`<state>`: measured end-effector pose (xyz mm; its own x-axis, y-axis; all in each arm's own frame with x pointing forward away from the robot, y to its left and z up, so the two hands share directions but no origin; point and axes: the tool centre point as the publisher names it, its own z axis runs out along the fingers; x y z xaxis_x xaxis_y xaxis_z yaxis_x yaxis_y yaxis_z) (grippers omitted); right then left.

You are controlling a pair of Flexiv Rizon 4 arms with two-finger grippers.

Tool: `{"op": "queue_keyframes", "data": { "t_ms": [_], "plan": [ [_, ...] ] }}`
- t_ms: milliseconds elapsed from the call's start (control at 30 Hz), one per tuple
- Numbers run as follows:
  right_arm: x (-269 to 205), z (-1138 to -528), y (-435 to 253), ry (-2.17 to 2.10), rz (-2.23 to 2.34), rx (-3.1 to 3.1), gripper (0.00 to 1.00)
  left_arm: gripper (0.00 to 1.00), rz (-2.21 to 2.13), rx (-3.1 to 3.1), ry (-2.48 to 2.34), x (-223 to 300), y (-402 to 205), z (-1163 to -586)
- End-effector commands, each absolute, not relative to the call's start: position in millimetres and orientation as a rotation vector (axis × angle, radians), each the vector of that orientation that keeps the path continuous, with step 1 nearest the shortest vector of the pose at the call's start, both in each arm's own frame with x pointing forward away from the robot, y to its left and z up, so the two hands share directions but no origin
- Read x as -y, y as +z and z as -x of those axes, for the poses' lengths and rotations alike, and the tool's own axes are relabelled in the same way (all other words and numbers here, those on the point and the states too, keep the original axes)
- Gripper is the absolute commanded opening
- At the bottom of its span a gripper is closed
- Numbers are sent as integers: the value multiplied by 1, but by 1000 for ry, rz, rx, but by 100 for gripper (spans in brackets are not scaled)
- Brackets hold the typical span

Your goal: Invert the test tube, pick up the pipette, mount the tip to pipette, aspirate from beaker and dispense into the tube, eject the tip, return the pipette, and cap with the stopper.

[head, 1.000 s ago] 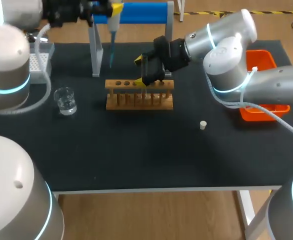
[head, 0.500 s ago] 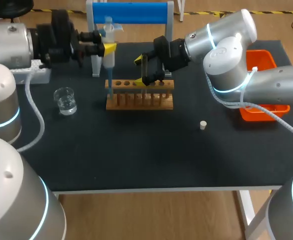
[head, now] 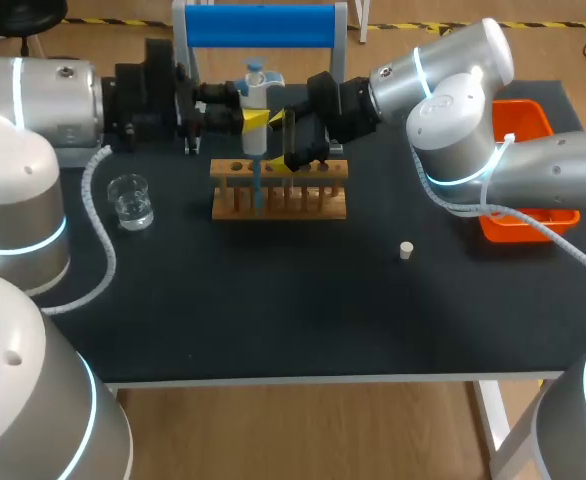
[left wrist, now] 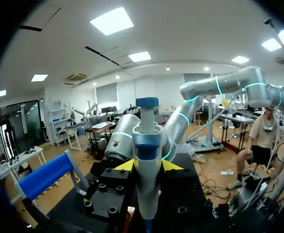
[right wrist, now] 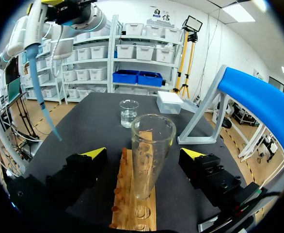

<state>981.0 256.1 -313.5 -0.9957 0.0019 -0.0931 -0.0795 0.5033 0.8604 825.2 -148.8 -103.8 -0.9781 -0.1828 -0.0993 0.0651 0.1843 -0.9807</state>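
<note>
Yellow-tipped, the left end effector (left wrist: 148, 166) pinches the pipette (left wrist: 147, 145); the right end effector (right wrist: 144, 153) stands spread around the test tube (right wrist: 150, 141).

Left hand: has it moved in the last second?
Yes. The left hand moved right with the pipette, from beside the blue stand to above the wooden rack.

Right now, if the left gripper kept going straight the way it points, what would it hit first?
Probably the right gripper, just beyond the pipette that the left gripper holds; the exact gap is hard to judge.
</note>
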Motion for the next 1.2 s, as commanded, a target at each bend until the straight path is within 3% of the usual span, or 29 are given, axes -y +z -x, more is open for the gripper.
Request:
{"op": "queue_keyframes", "data": {
  "t_ms": [33,1200],
  "plan": [
    [-255,-981,-313,1523,70,-2654,100,0,111,-2244,-1897,165,-104,-828],
    [-252,-980,-313,1527,65,-2652,100,0,96,-2321,-1863,181,-110,-823]
  ]
}}
